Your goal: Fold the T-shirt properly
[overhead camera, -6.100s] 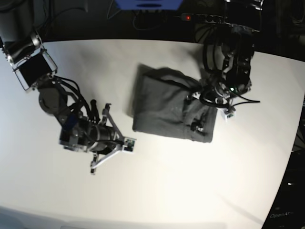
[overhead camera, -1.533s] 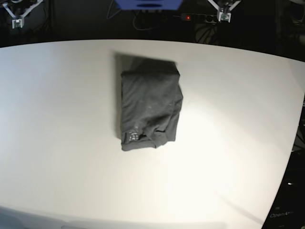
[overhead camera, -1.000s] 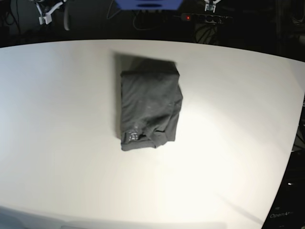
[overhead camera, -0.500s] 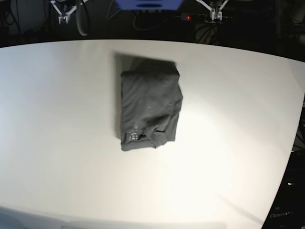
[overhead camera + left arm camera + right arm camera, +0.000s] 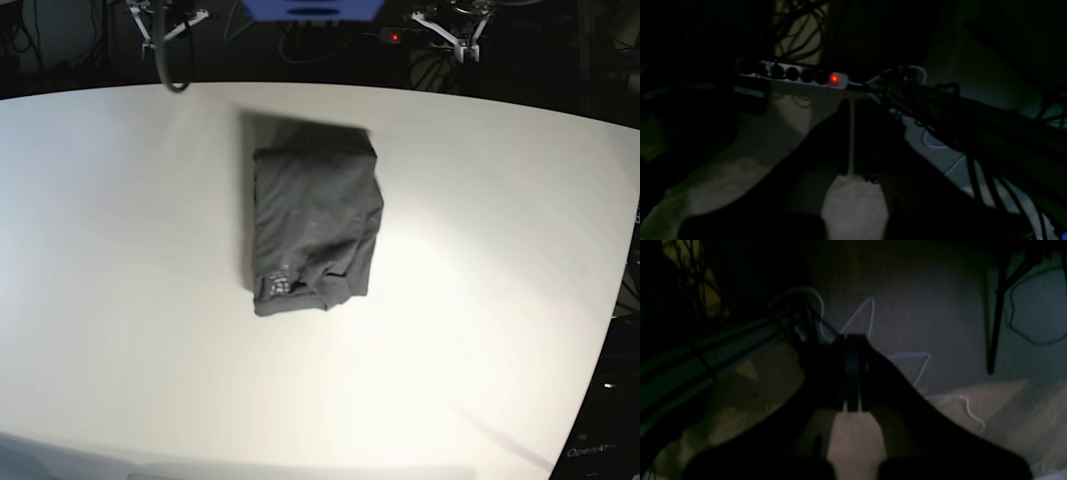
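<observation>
Now, T-shirt [image 5: 316, 222]: folded into a compact dark bundle, lying on the white table [image 5: 480, 330].
Left gripper [image 5: 462, 48]: clenched, empty, beyond the table's far edge.
Right gripper [image 5: 147, 43]: clenched, empty, likewise.

The T-shirt [image 5: 315, 225] in the middle of the frame is soft, matt dark-grey cloth, creased and rumpled along its lower edge, with a small pale label at the lower left corner. The table [image 5: 130, 250] under it is a smooth, plain white surface with a faint sheen where the light falls on its right side. In the left wrist view, upper centre, a power strip [image 5: 791, 76] looks like smooth pale plastic with dark sockets and a glowing red switch.
</observation>
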### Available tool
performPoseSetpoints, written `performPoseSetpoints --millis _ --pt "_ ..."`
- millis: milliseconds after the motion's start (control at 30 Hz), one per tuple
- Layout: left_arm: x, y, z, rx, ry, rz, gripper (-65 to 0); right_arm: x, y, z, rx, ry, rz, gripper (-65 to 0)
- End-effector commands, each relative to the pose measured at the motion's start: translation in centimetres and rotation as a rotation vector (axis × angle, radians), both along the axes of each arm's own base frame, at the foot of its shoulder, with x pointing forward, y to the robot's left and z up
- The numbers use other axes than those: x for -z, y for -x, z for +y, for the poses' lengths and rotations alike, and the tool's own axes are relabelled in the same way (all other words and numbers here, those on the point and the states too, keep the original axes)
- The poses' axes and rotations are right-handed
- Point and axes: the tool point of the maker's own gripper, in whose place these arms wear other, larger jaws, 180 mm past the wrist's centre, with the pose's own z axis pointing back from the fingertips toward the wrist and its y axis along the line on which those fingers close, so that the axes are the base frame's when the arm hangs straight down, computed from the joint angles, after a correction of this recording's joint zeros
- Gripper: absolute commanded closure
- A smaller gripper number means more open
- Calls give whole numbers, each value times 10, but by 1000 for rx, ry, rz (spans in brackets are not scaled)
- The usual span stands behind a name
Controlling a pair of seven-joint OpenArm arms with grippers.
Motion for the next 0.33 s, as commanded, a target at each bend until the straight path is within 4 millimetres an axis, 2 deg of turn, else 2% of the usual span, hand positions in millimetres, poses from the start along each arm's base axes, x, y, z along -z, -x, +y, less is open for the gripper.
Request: performPoseSetpoints --millis 0,300 --pt "-1 -1 2 3 -3 -10 -31 -2 0 -6 4 9 -10 -6" --pt "-1 -1 2 2 -4 -12 -31 -2 0 -8 0 12 -3 -1"
